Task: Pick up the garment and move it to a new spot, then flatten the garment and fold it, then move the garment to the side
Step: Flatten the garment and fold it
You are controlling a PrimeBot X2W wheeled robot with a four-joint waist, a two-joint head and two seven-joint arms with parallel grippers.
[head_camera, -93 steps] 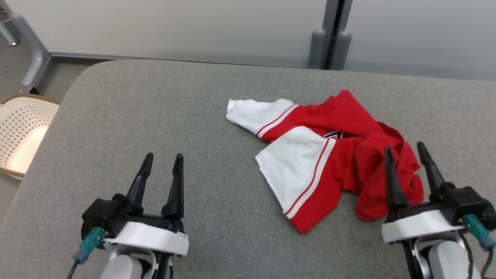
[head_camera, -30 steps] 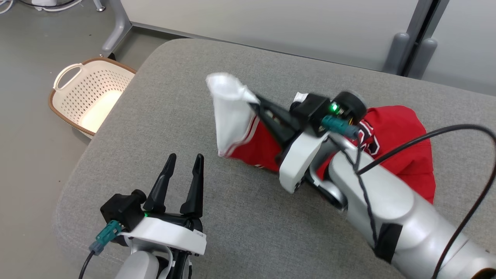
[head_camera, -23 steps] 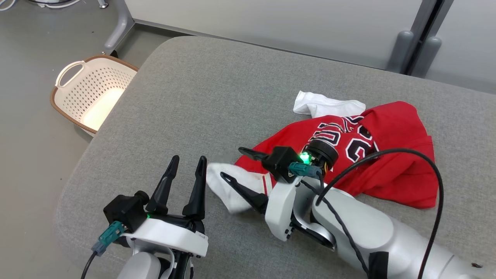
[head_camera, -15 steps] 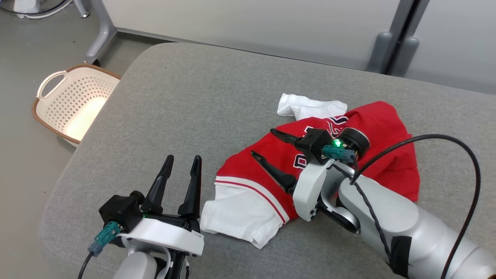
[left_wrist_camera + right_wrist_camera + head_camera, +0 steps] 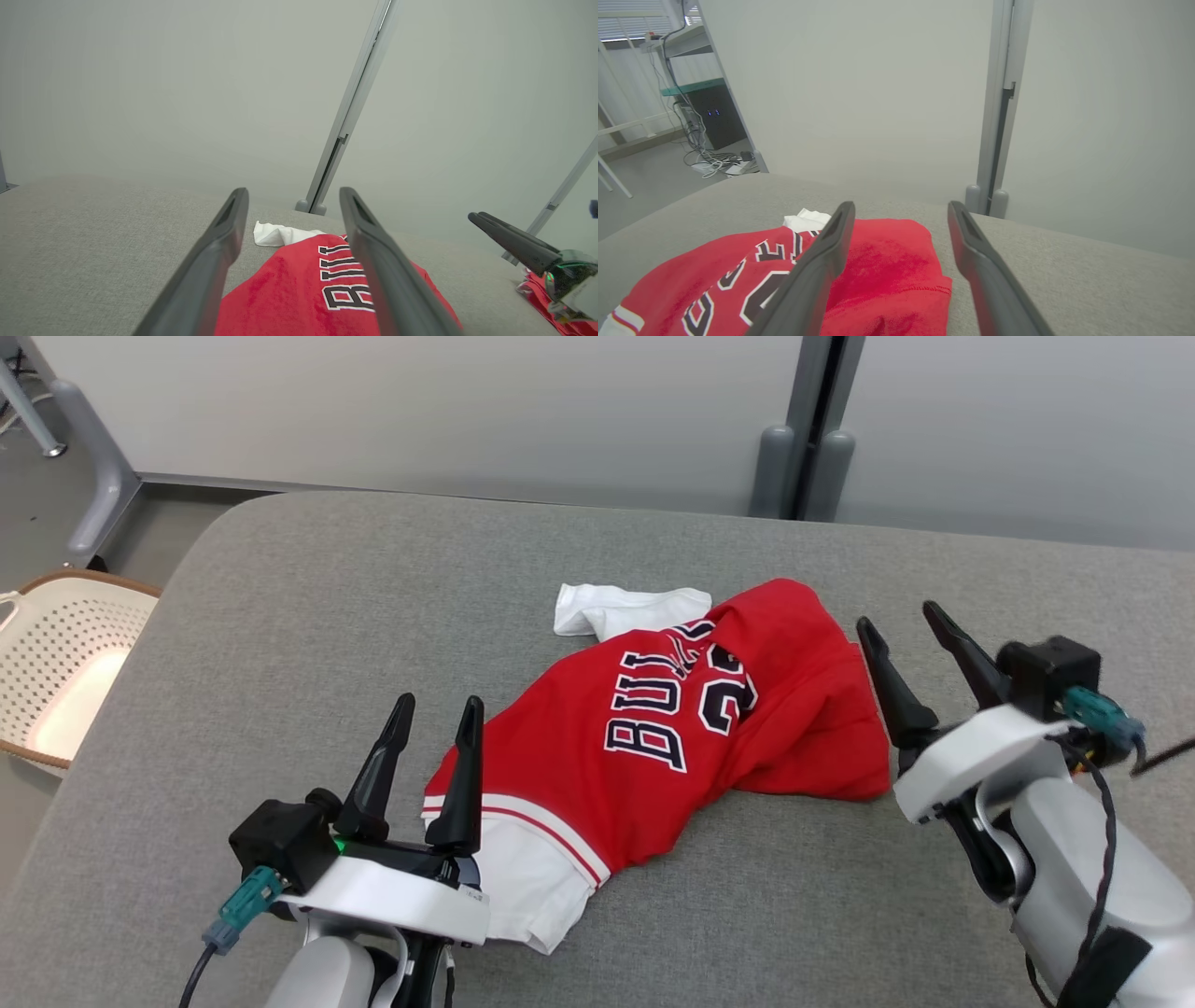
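The garment (image 5: pixel 672 728) is a red shirt with white sleeves and dark lettering, lying crumpled in the middle of the grey table (image 5: pixel 308 597). One white sleeve (image 5: pixel 621 609) pokes out at its far side, the other (image 5: pixel 527 887) lies by my left gripper. My left gripper (image 5: pixel 434 714) stands open at the garment's near-left edge, holding nothing. My right gripper (image 5: pixel 896 621) stands open just right of the garment, apart from it. The left wrist view shows the garment (image 5: pixel 308 289) between the open fingers; the right wrist view shows the garment (image 5: pixel 887 270) below and left of the open fingers.
A perforated cream basket (image 5: pixel 56 663) with a brown rim sits on the floor off the table's left edge. A grey wall and post (image 5: pixel 803 439) rise behind the far edge. Bare table lies to the left and right of the garment.
My right gripper held the white sleeve up, swung it toward the near left, let it go and drew back to the right. The garment now lies spread toward my left gripper. The camera moved too.
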